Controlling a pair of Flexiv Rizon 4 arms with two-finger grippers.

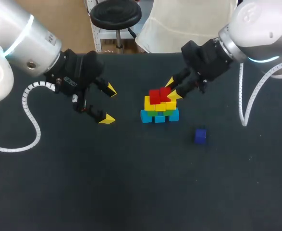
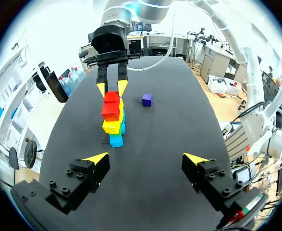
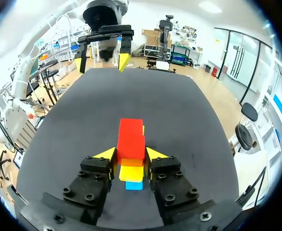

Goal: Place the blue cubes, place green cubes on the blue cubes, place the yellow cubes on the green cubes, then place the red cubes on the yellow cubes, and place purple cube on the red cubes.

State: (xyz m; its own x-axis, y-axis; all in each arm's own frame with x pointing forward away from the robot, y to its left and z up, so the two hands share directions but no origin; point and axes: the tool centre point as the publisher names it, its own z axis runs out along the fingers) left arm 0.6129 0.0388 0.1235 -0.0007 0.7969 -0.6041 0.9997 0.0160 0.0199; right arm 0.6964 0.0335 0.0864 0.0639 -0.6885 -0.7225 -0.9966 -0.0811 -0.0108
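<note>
**Q:** State of the right gripper (image 3: 131,154)?

**A:** Jaws narrow. The fingers close on one red cube (image 3: 131,142), one pad against each of its two opposite sides. That cube sits on the top layer of the stack (image 1: 160,106).

**Q:** What is directly beside the held cube?

**A:** A second red cube (image 3: 131,125), touching it on the side away from the right gripper. Both red cubes rest on the yellow cubes (image 1: 153,104).

**Q:** Layers below?

**A:** Under the yellow cubes, the green cubes (image 1: 152,113) show only as thin strips. The blue cubes (image 1: 146,117) form the base, resting on the table (image 1: 131,183).

**Q:** Position of the stack on the table?

**A:** Near the middle, somewhat closer to the far edge than to the near edge. The right arm comes in from the far right corner and slants down to the stack.

**Q:** State of the left gripper (image 2: 146,158)?

**A:** Jaws wide and holding nothing. It hangs above the table, left of the stack and well apart from it, with its fingers pointing toward the stack.

**Q:** Location of the purple cube (image 1: 201,135)?

**A:** It lies alone on the table, to the right of the stack and nearer the near edge. It touches neither the stack nor either gripper.
</note>
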